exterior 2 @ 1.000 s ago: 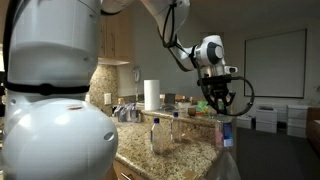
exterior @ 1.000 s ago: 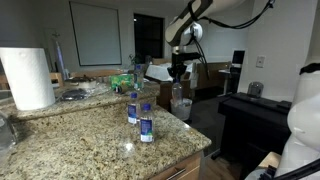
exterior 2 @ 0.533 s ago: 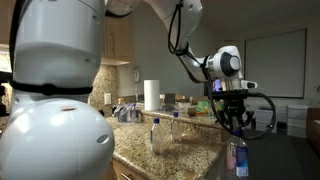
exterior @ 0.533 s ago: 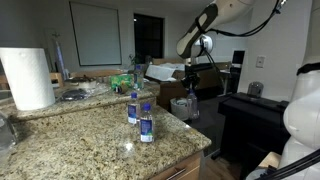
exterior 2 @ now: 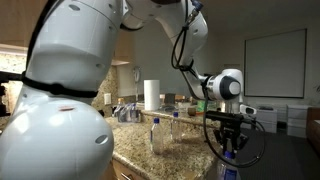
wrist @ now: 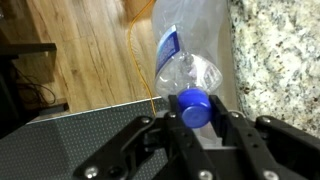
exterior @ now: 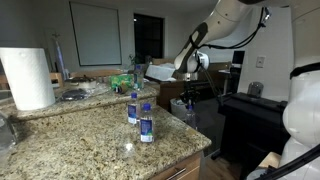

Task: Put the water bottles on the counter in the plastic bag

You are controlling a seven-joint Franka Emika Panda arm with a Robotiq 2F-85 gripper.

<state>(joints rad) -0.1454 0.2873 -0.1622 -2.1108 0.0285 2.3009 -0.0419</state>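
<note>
My tool (wrist: 197,120) is clamped on a water bottle (wrist: 185,70). In the wrist view its two dark fingers (wrist: 170,128) press in from either side just under the blue cap (wrist: 194,107). The bottle hangs away from the camera with its blue label turned to one side.

The bottle is off the table (wrist: 285,60). It hangs just beside the speckled granite edge, over the wooden floor (wrist: 70,50). A pale, translucent film shows around the bottle's body. I cannot tell whether that is the plastic bag or only the clear bottle wall. A dark grey speckled surface (wrist: 80,135) fills the corner nearest the fingers, and a thin yellow cord (wrist: 135,40) runs across the floorboards.

In both exterior views my arm reaches out past the end of the table, with the tool (exterior 2: 228,143) pointing down from just above the level of the tabletop. Two more water bottles stand upright on the granite, near each other but apart. One (exterior: 146,123) is closer to the rounded edge and the other (exterior: 133,107) is just behind it. The white paper-towel roll (exterior: 28,78) stands well apart from them, at the far end of the table.
</note>
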